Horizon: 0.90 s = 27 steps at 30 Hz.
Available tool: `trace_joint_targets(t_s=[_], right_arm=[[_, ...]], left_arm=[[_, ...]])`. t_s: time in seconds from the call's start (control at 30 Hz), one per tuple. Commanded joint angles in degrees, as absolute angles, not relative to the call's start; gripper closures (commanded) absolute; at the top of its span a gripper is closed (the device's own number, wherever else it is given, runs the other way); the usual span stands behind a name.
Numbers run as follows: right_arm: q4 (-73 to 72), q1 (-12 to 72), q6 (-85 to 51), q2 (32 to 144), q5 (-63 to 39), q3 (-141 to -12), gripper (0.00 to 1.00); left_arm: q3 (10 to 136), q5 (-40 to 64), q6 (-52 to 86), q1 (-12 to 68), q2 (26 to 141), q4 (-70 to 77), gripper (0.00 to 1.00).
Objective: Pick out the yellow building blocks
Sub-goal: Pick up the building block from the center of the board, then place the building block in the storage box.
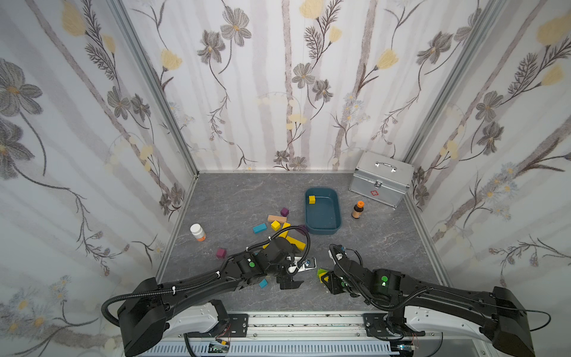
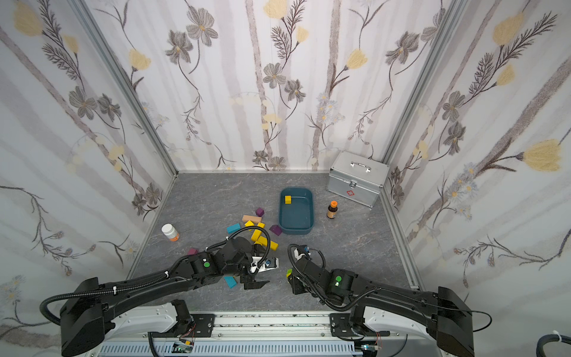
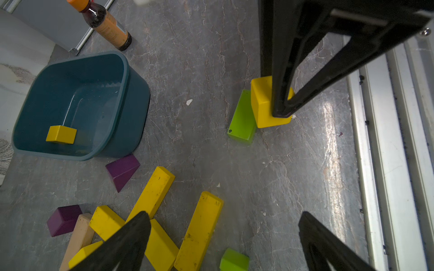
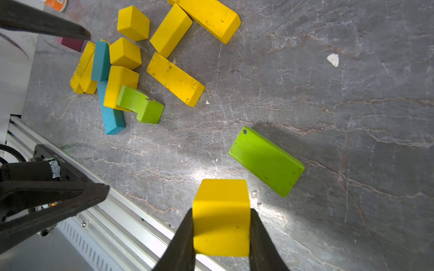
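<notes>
My right gripper (image 4: 220,232) is shut on a yellow cube (image 4: 220,211), low over the table near its front edge; the same grip shows in the left wrist view on the cube (image 3: 263,103). A lime-green slab (image 4: 266,162) lies right beside it. Several yellow building blocks (image 4: 175,82), cubes and bars, lie in a pile (image 1: 285,230) left of centre. One yellow cube (image 1: 311,199) sits in the dark teal tub (image 1: 323,230). My left gripper (image 3: 223,218) is open and empty, hovering in front of the pile, its place in both top views (image 1: 290,282) (image 2: 255,282).
Teal bars (image 4: 109,117), a lime-green arch (image 4: 141,105) and purple blocks (image 3: 122,171) mix with the pile, with a tan bar (image 1: 277,218) behind. A white pill bottle (image 1: 197,232), a brown bottle (image 1: 357,210) and a metal case (image 1: 381,179) stand around. The metal rail (image 1: 309,321) borders the front.
</notes>
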State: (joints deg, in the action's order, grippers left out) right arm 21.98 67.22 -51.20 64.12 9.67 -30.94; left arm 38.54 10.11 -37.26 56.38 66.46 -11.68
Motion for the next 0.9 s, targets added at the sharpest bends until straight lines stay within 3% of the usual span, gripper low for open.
trace_joint_targets(t_s=[0.0, 0.37, 0.87], right_arm=[[20.1, 67.1, -51.3, 64.1, 12.7, -32.7, 0.95], [16.6, 58.1, -45.7, 67.0, 13.5, -36.6, 0.96], [8.5, 42.6, -29.5, 83.8, 12.8, -52.6, 0.97]], left_arm=[[39.0, 8.2, -35.6, 55.7, 66.1, -8.2, 0.00], [40.1, 4.2, -31.1, 53.1, 66.0, -4.2, 0.00], [47.4, 12.2, -17.0, 42.6, 71.9, 0.2, 0.00]])
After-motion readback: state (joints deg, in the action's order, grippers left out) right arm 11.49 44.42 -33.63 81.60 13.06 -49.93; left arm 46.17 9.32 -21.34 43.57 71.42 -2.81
